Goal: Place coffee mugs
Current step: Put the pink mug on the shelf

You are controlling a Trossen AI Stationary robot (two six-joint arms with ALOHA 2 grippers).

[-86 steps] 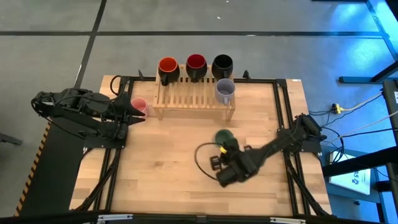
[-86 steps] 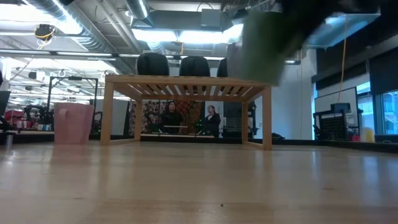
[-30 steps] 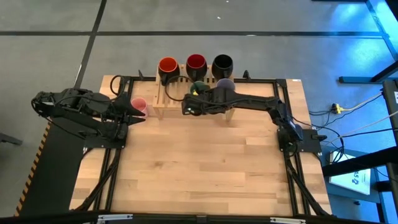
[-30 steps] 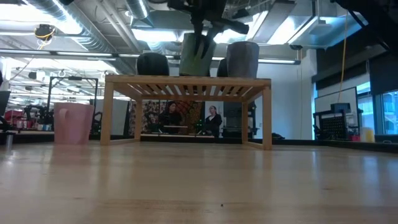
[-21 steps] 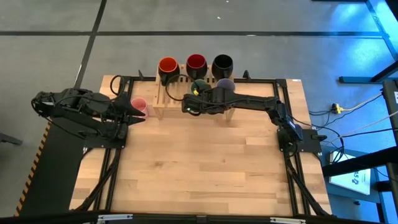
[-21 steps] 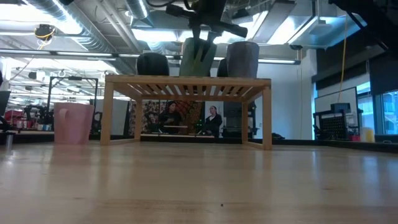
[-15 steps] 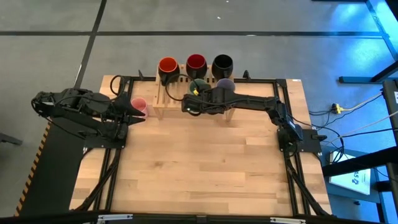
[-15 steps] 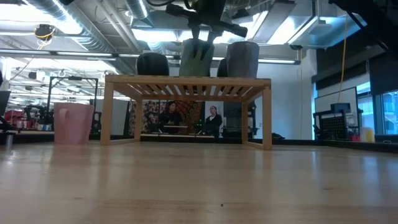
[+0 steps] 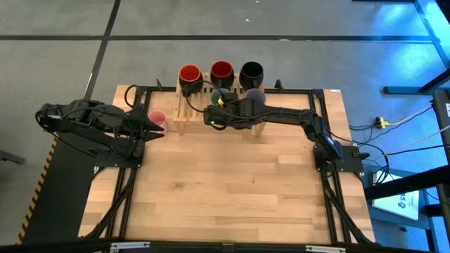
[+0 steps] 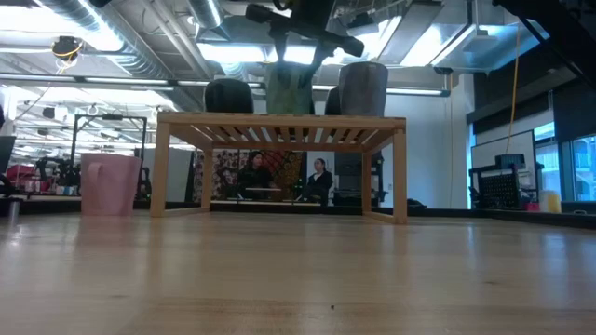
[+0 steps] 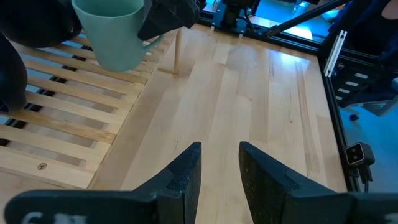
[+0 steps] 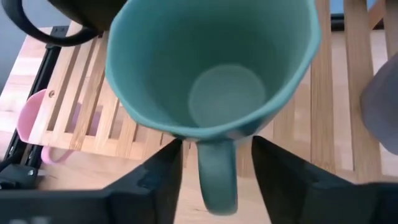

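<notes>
The green mug (image 12: pixel 211 81) stands upright on the slats of the wooden rack (image 9: pixel 211 112), its handle (image 12: pixel 217 177) pointing at the table's near edge. My right gripper (image 12: pixel 217 180) hangs over it, open, one finger either side of the handle with a gap on both sides. Beside it on the rack stands the lavender mug (image 9: pixel 254 94). Orange (image 9: pixel 190 73), dark red (image 9: pixel 221 69) and black (image 9: pixel 251 70) mugs line the rack's far edge. The pink mug (image 9: pixel 157 118) stands on the table left of the rack, next to my open left gripper (image 9: pixel 155 129), whose fingers (image 11: pixel 186 177) hold nothing.
A black frame (image 9: pixel 320 126) runs round the tabletop. Bare wood (image 9: pixel 225 183) lies between the rack and the table's near edge. In the low view, people sit far off in the room behind the rack (image 10: pixel 279 121).
My right gripper has opened above the rack and let go of the green mug. The mug, tilted in the hold a second ago, now stands upright on the slats. The arm has moved from over the middle of the table to above the rack.
</notes>
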